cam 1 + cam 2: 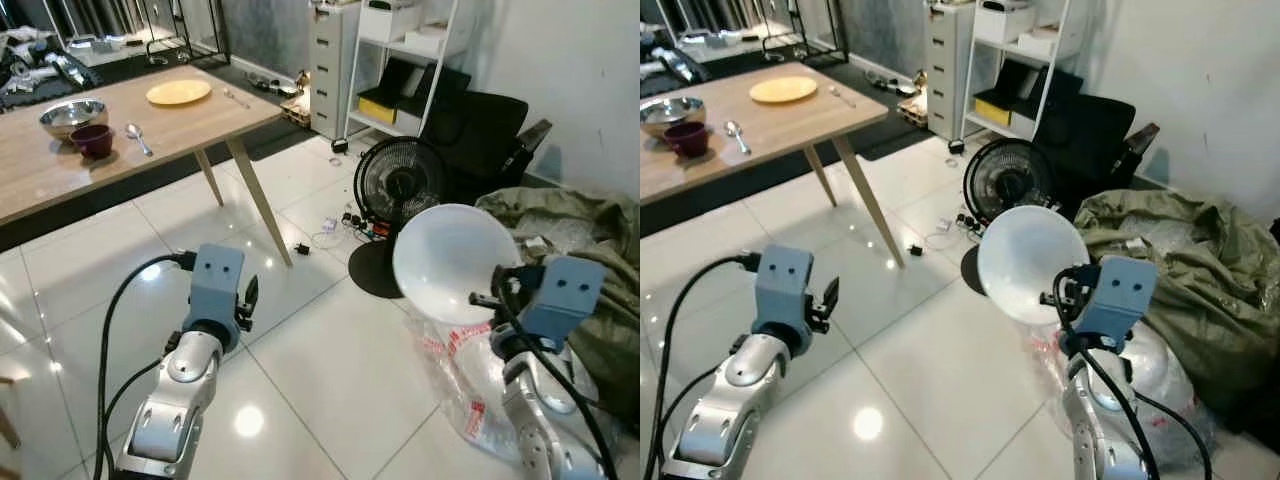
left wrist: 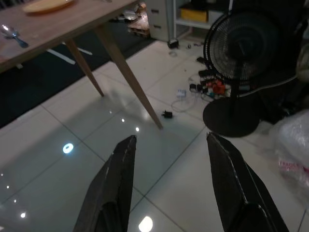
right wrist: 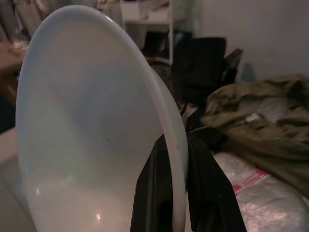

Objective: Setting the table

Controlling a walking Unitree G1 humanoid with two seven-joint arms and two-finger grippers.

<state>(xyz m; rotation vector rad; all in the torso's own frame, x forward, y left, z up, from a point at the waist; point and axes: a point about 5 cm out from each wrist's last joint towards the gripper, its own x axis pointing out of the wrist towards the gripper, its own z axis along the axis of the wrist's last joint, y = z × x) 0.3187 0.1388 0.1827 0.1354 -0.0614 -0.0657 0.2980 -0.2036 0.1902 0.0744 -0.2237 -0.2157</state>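
My right gripper (image 3: 172, 183) is shut on the rim of a white bowl (image 1: 455, 262), held tilted above the tiled floor at the right. My left gripper (image 2: 170, 159) stands open over the floor, holding nothing. At the far left stands a wooden table (image 1: 190, 125). On it lie a yellow plate (image 1: 178, 92), a steel bowl (image 1: 72, 116), a dark red cup (image 1: 94, 140), a spoon (image 1: 136, 136) and a fork (image 1: 236, 97).
A black floor fan (image 1: 397, 190) with cables (image 1: 345, 225) stands just beyond the bowl. An olive cloth heap (image 1: 1180, 265) and plastic bags (image 1: 470, 385) lie at the right. A white shelf (image 1: 400, 60), drawers (image 1: 333, 60) and a black chair (image 1: 480, 135) line the back wall.
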